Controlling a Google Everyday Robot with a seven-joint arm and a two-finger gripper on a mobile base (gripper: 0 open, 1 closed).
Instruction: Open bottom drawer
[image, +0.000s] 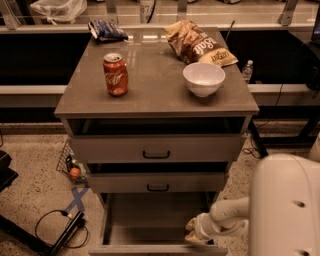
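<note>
The bottom drawer (150, 220) of the grey-beige cabinet stands pulled far out, its plain grey tray showing; its front edge lies at the bottom of the view and its handle is hidden. My gripper (197, 231) sits at the drawer's front right corner, on the end of the white arm (280, 205) that fills the lower right. The middle drawer (157, 182) and the top drawer (156, 149) above it each stand slightly out, with black bar handles.
On the cabinet top (155, 75) stand a red soda can (115, 74), a white bowl (203, 78), a brown chip bag (197, 44) and a blue packet (106, 30). Cables (60, 225) and blue tape lie on the floor at left. A water bottle (247, 70) stands at right.
</note>
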